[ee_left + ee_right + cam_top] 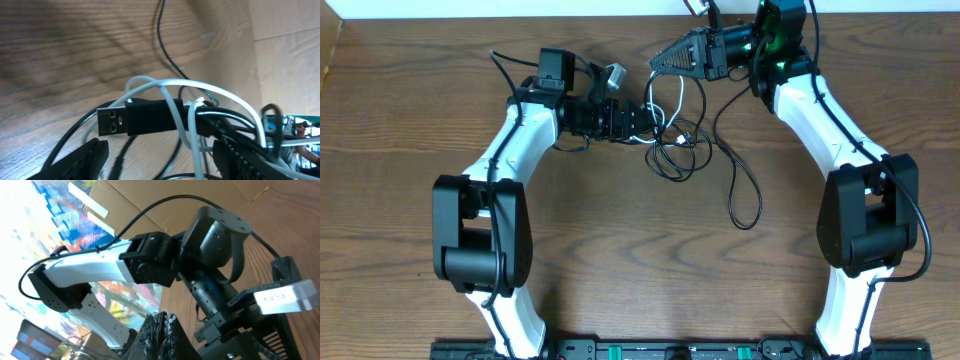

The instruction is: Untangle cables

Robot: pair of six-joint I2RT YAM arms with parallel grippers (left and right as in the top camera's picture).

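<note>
The black cable (744, 196) and the white cable (677, 98) hang tangled from my right gripper over the wooden table near the back middle. The black one runs in a long loop toward the front right. My left gripper (655, 121) is low at the tangle and open. In the left wrist view its fingers (160, 161) straddle the cords. The black cable's USB plug (137, 116) sits just ahead of them, and white cable (192, 135) is looped around it. My right gripper (660, 62) is above the tangle's far side, pointing left. In the right wrist view its fingers (164, 330) are shut, with the held cords out of sight.
The table's back edge meets a white wall just behind both grippers. A cardboard box (328, 40) stands at the far left corner. Cardboard (287, 55) also shows beyond the tangle in the left wrist view. The left arm's silver wrist camera (282, 297) is close to the right gripper.
</note>
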